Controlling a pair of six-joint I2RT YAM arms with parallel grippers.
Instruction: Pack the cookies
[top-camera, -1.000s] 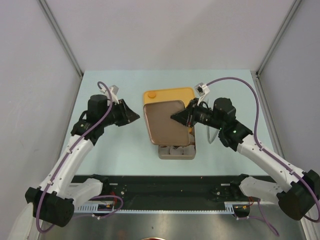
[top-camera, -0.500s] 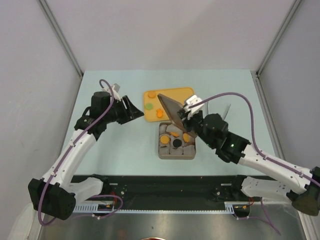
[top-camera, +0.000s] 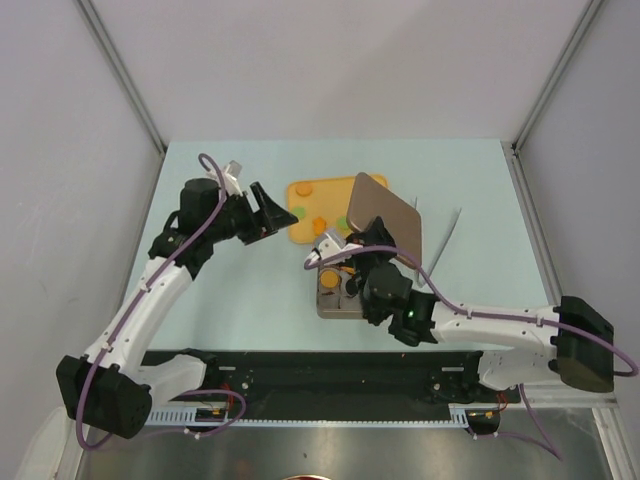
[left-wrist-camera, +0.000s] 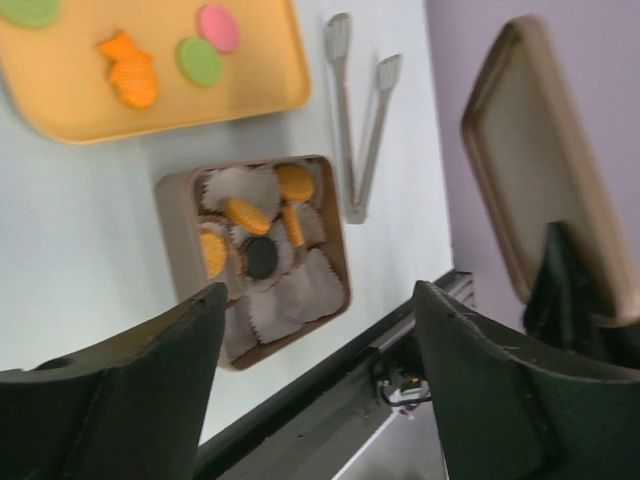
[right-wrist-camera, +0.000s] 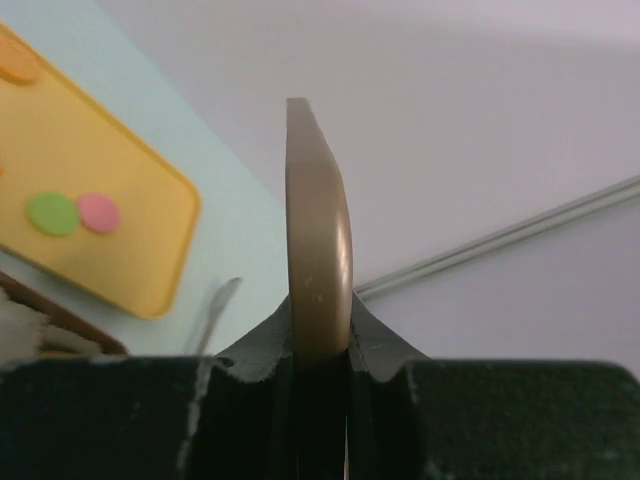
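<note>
The cookies show in the left wrist view: an orange fish shape (left-wrist-camera: 130, 80), a green disc (left-wrist-camera: 200, 62) and a pink disc (left-wrist-camera: 218, 27) lie on the orange tray (left-wrist-camera: 60, 110). Orange discs (left-wrist-camera: 295, 182) and one black disc (left-wrist-camera: 262, 258) sit in white paper cups inside the brown box (left-wrist-camera: 170, 210). My right gripper (right-wrist-camera: 320, 320) is shut on the edge of the brown lid (right-wrist-camera: 318, 220) and holds it upright above the table, right of the tray (top-camera: 385, 220). My left gripper (top-camera: 272, 212) is open and empty, left of the tray (top-camera: 305, 190).
Metal tongs (left-wrist-camera: 360, 130) lie on the table right of the box and tray, also in the top view (top-camera: 440, 245). My right arm (top-camera: 400, 300) crosses over the box (top-camera: 330, 300) and hides much of it from above.
The right gripper has swung the lid off the box, up and to the right, uncovering the cookies. The right arm folded in toward the box. The left gripper edged right.
</note>
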